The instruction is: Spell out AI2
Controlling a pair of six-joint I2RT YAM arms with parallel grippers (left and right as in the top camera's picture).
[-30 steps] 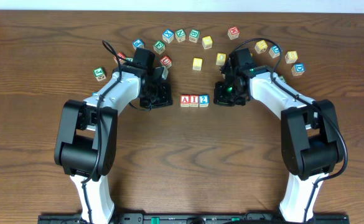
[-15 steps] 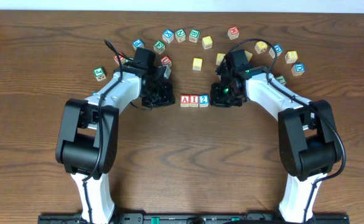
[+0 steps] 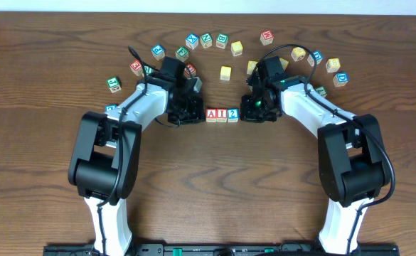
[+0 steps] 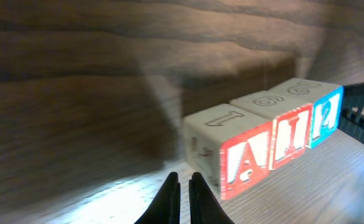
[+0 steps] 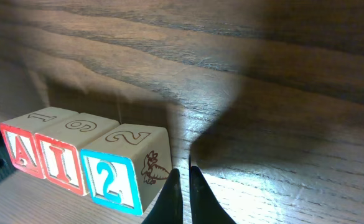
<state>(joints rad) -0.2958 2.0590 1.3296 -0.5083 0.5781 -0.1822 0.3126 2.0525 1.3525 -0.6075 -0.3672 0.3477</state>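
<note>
The red-framed A block (image 3: 212, 114), red-framed I block (image 3: 222, 114) and blue-framed 2 block (image 3: 232, 114) stand side by side in a row at the table's middle, reading AI2. My left gripper (image 3: 194, 114) is shut and empty, low on the table just left of the A block (image 4: 247, 163); its fingertips (image 4: 183, 185) are close beside it. My right gripper (image 3: 249, 112) is shut and empty just right of the 2 block (image 5: 110, 178); its fingertips (image 5: 183, 177) are at that block's side face. The I block shows in both wrist views (image 4: 292, 134) (image 5: 62, 163).
Several other blocks lie in an arc behind the arms, among them a yellow block (image 3: 225, 72), a green-framed block (image 3: 114, 84), a red-framed block (image 3: 267, 37) and a blue-framed block (image 3: 341, 78).
My left gripper has moved right, up to the A block. My right gripper shifted slightly left toward the 2 block earlier and has since held still. The three blocks have not moved.
</note>
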